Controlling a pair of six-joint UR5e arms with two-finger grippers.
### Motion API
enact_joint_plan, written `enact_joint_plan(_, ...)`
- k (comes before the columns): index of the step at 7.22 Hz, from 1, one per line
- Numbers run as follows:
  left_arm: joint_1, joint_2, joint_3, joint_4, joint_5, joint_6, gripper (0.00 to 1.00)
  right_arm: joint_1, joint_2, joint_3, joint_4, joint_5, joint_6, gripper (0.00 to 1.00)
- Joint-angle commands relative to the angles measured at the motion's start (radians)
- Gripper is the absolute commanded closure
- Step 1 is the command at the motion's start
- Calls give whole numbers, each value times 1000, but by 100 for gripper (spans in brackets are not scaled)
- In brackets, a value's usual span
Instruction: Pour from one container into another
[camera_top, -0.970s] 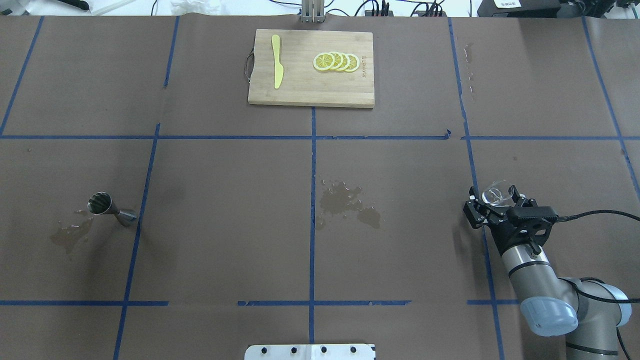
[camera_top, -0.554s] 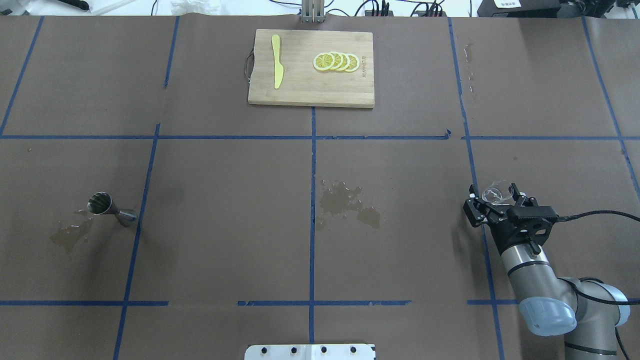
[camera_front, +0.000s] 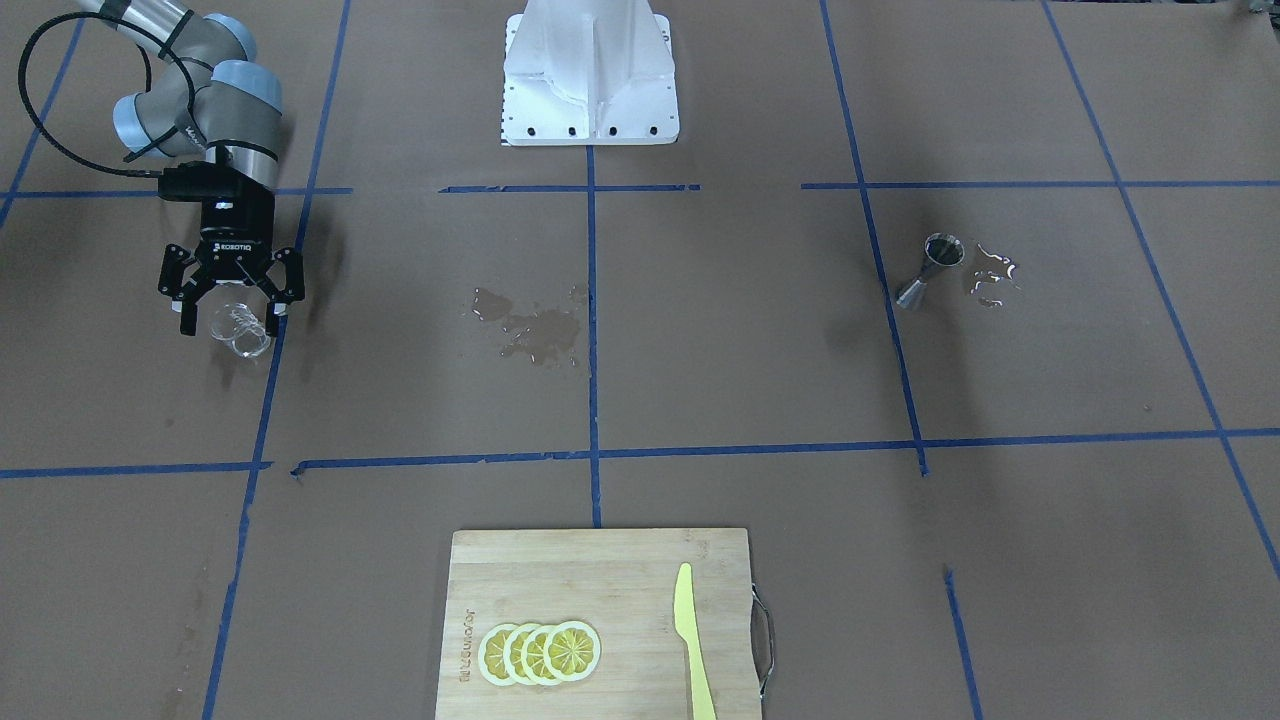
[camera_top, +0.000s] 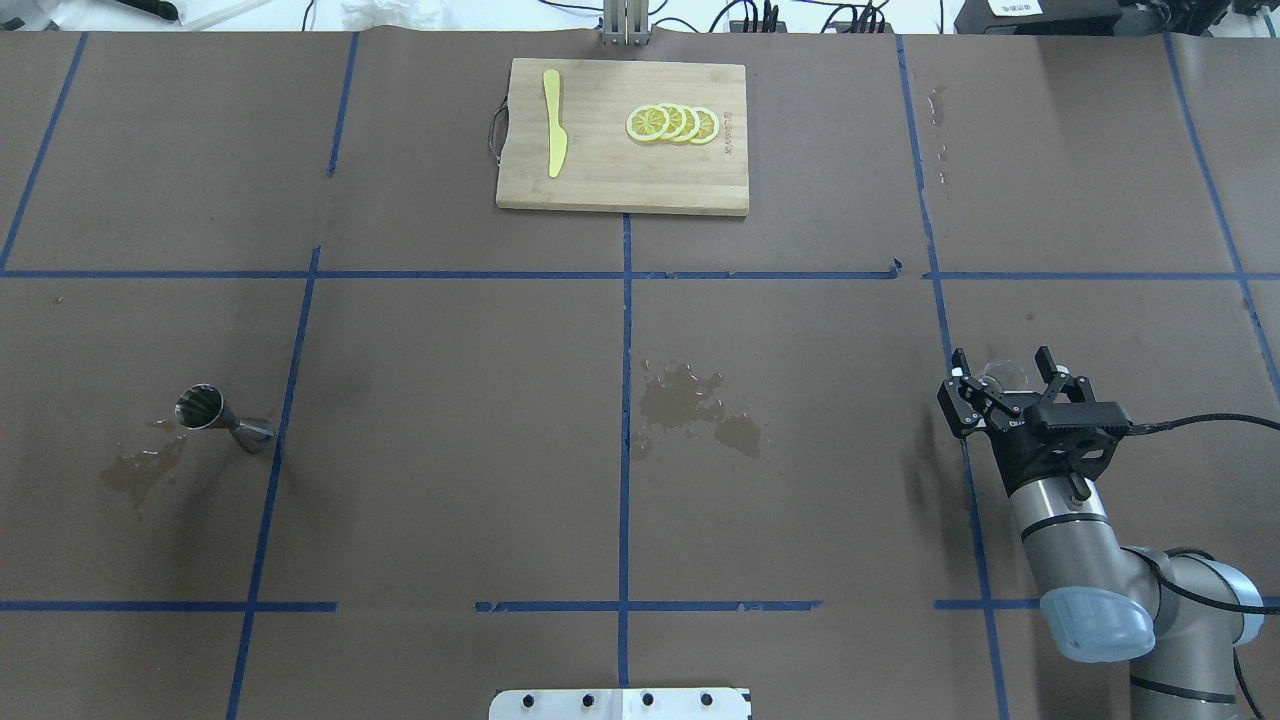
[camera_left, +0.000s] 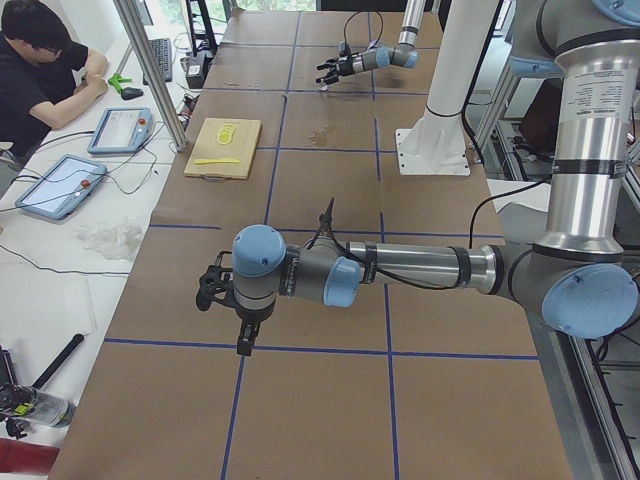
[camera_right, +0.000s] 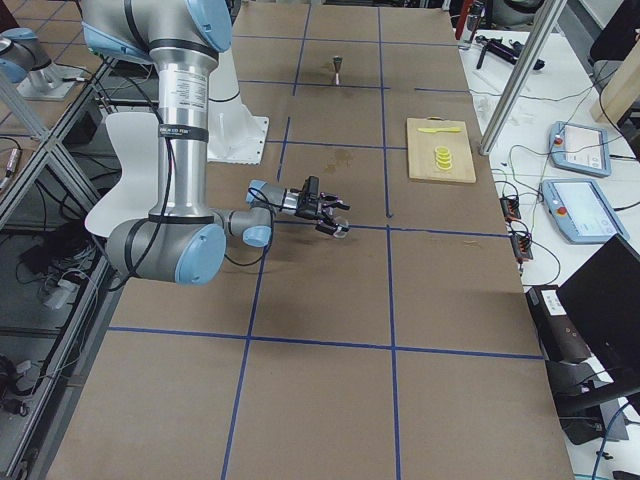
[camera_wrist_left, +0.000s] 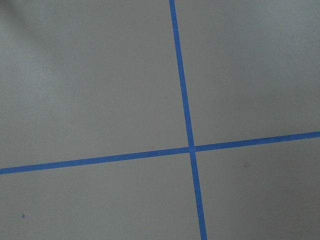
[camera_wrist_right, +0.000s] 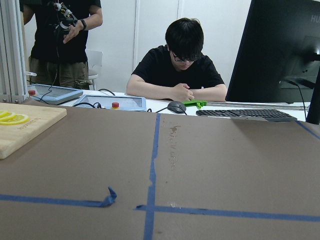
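A small clear glass (camera_top: 1000, 374) sits on the brown table at the right, between the spread fingers of my right gripper (camera_top: 1003, 362). The front-facing view shows that gripper (camera_front: 228, 325) open, with the glass (camera_front: 243, 335) in the gap and space on both sides. A steel jigger (camera_top: 215, 418) stands far off at the left, next to a small puddle (camera_top: 140, 470). My left gripper (camera_left: 208, 290) shows only in the exterior left view, high over bare table, and I cannot tell whether it is open or shut. Its wrist view holds only blue tape lines.
A wet spill (camera_top: 690, 405) marks the table's middle. At the far edge lies a wooden cutting board (camera_top: 700, 185) with a yellow knife (camera_top: 553, 125) and lemon slices (camera_top: 672, 123). The robot's white base (camera_front: 590, 70) stands at the near edge. Operators sit beyond the far side.
The right wrist has rolled level and shifted slightly forward. The glass, tilted in the gripper before, now sits lower between the spread fingers. The jigger has not moved.
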Motion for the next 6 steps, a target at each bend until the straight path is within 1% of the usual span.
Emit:
enact_joint_plan(1,0,0,0,0,0,0,0,50,1,72,-3,72,-109,0)
enact_joint_plan(3,0,0,0,0,0,0,0,179,5,90,-7,248,-223,0)
enact_joint_plan(4,0,2,0,0,0,0,0,269,13,90,-13,386,-298,0)
enact_joint_plan(5,0,3,0,-2,0,0,0,373,11,85,-21,552,-370,0)
enact_joint_plan(6,0,3,0,-2,0,2,0,490,14,87,-93,723,-428,0)
